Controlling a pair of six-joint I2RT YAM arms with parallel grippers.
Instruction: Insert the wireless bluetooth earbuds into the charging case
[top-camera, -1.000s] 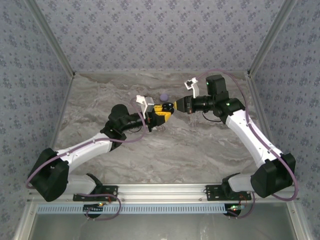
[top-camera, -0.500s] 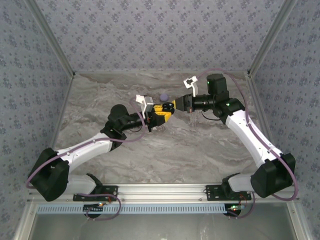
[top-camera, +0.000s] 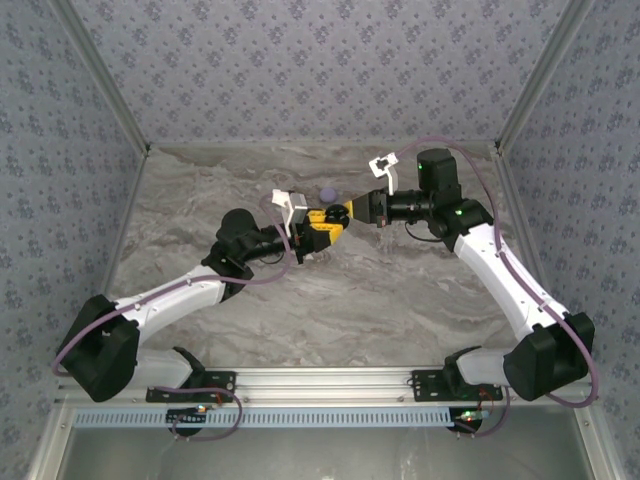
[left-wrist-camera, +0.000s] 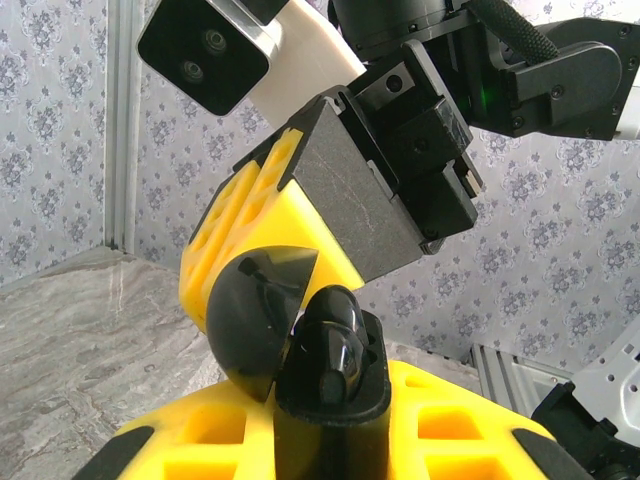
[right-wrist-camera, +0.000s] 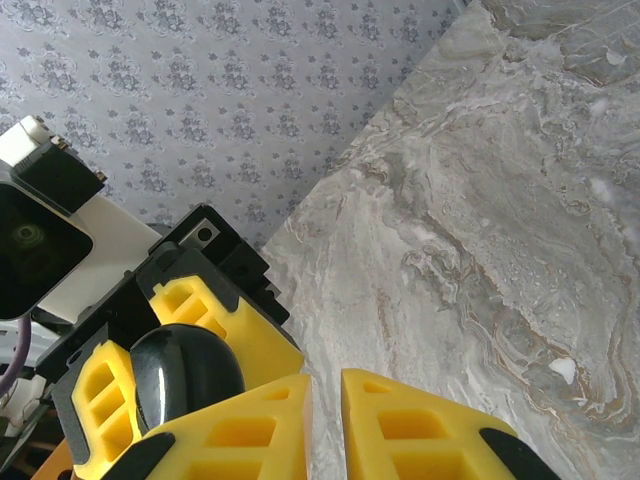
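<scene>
Room: marble table (top-camera: 400, 290), floral walls (top-camera: 300, 70).
Small round thing: on the marble, just behind the fingertips (tiny lilac dot!).
Left gripper (top-camera: 335, 220): clamping black glossy piece (left-wrist-camera: 300, 340).
Right gripper (top-camera: 350, 211): clenched, close beside it.

The bench (top-camera: 400, 290) is a flat slab with a grey and cream marble pattern of long wavy veins. It runs from the aluminium rail (top-camera: 330, 380) at its near edge back to the papered walls. One thing lies directly on it: small, round and lilac, well beyond the rail and about level with its middle.
</scene>
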